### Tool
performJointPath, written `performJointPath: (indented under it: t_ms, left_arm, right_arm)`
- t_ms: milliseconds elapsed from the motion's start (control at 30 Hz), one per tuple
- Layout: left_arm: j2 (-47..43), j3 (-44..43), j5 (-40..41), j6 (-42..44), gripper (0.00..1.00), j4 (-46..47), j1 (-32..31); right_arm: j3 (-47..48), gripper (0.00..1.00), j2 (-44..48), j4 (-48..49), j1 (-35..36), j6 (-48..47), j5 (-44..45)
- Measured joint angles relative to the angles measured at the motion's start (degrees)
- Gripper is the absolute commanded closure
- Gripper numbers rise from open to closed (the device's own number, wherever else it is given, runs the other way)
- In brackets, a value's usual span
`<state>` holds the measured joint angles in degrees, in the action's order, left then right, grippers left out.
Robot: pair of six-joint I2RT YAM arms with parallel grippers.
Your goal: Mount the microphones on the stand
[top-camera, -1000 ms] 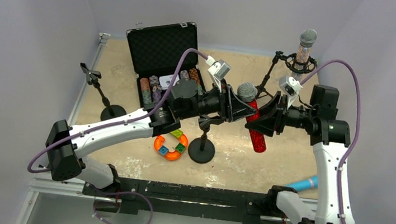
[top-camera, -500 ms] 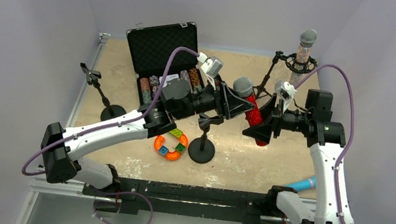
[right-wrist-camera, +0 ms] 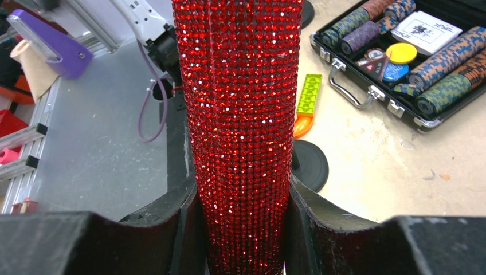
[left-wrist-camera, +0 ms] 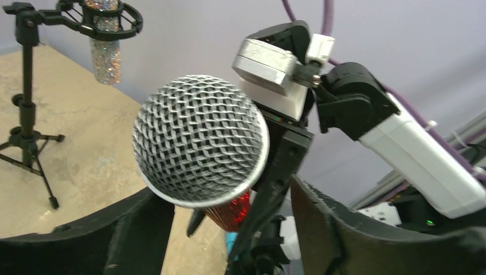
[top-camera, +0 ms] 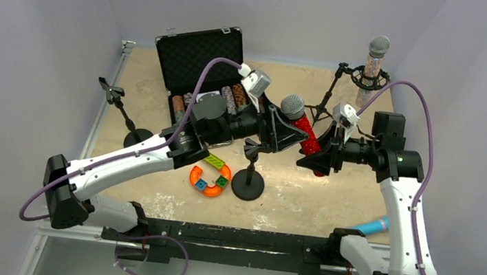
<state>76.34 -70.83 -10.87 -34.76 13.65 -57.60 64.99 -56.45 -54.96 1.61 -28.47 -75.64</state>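
Above beige table (top-camera: 340, 190), right gripper (right-wrist-camera: 242, 224) tight on red microphone (right-wrist-camera: 240, 103), left gripper (left-wrist-camera: 230, 224) wide.

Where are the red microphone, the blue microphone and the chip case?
red microphone (right-wrist-camera: 240, 114): right wrist view, glitter barrel.
blue microphone (top-camera: 374, 226): top external view, its barrel.
chip case (top-camera: 198, 56): top external view, open lid's foam.

The middle of the table (top-camera: 330, 203) is crowded. The left arm (top-camera: 134, 160) and right arm (top-camera: 403, 197) meet above the centre stand (top-camera: 248, 185), with the red glitter microphone (top-camera: 305, 135) slanting between them. Behind, the open case (top-camera: 197, 60) and tripod stand (top-camera: 331, 89) block the far edge. Bare surface lies near right — up to the light-blue microphone (top-camera: 372, 226) — and between the small stand (top-camera: 137, 138) and toy ring (top-camera: 210, 176).
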Motion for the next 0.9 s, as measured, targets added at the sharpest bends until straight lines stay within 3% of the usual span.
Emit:
performJointPath:
  t_ms: [100,500,733,900]
  left_arm:
    - [-4.02,1.33,-3.02,2.64,0.05,-2.99,0.92]
    - [-40.37,19.15,-4.74,19.85,0.01,-23.8,2.4]
    - [-46.62,25.05,-3.69,26.73,0.01,-35.98,2.43]
    - [-47.93,26.97,-2.91,28.68,0.01,-39.69,2.4]
  right_arm:
    - [0.0,1.0,0.35,-0.39,-0.02,-0.5,1.25]
    - [-1.97,1.0,3.85,-1.07,-0.04,-7.98,1.11]
    - [-5.31,1.0,2.56,-3.93,-0.04,-19.15,-0.02]
    - [-6.97,1.0,0.52,-5.35,-0.04,-25.62,0.07]
